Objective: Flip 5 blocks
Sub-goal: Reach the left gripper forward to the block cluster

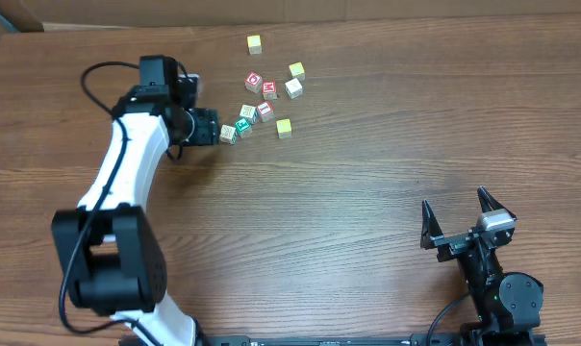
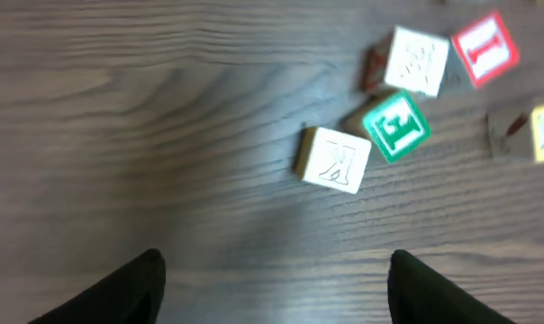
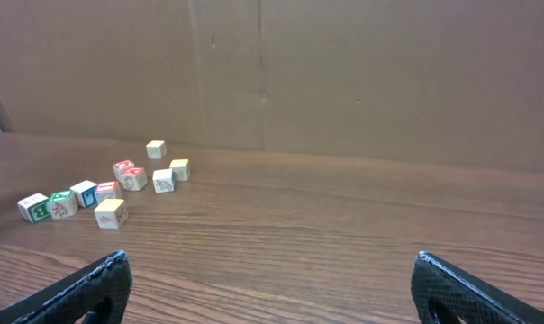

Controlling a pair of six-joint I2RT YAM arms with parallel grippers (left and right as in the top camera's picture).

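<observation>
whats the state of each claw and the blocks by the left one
left claw: open, empty
right claw: open, empty
cream wooden cube: on brown wooden table, ungripped, drawing face up
green-framed wooden "E" cube: on table, letter face up
red-framed wooden "I" cube: on table, letter face up

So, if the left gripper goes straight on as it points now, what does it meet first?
Probably the cream block, which lies ahead of the open left gripper, within the span of its jaws. The green block sits just beyond. Depth is unclear.
</observation>
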